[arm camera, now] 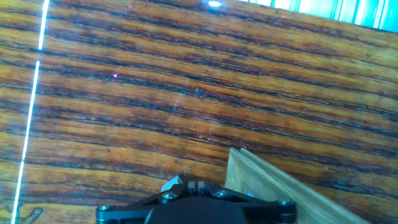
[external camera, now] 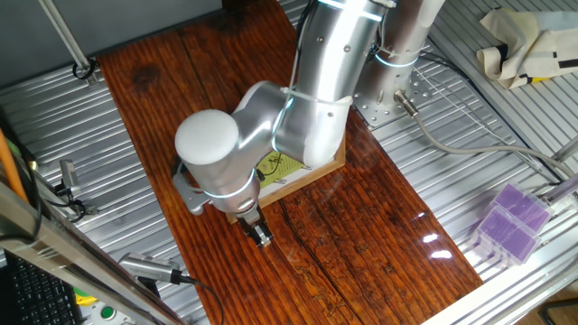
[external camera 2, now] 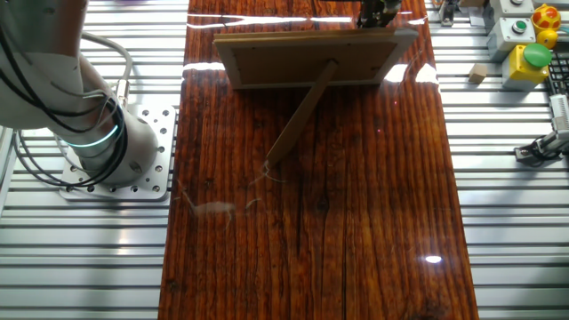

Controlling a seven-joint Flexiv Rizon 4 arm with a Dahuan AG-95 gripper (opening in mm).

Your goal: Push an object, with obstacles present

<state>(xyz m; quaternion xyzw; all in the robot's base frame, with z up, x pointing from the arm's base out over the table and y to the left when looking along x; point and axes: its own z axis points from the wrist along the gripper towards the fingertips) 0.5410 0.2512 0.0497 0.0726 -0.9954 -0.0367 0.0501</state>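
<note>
Item one on my screens: the dark reddish-brown wooden plank worktop (external camera: 379, 235), glossy, with light glare spots, set on ribbed metal decking. Item two: the rectangular light-wood picture frame (external camera: 298, 171) with a yellow-green printed sheet, standing on the worktop; in one fixed view I see only its lower corner below the silver arm, at about 2 o'clock from the gripper (external camera: 259, 233). In the other fixed view the picture frame (external camera 2: 311, 58) shows its plain back, with a thin wooden prop leg slanting down toward 7 o'clock onto the boards. In the hand view a pale wooden edge of the frame (arm camera: 280, 190) sits at 4 o'clock, just beside the gripper housing. Item three: the gripper, dark, pointing down close to the worktop near the frame's corner; I cannot tell whether its fingers are apart or together, as the tips are too small or cut off. Item four: the tiny pale beige wooden cube, which I see in one fixed view on the metal decking, near the yellow box with the green button. Item five: translucent purple boxes (external camera: 510, 221) on the metal decking at 3 o'clock, well apart from the frame.
</note>
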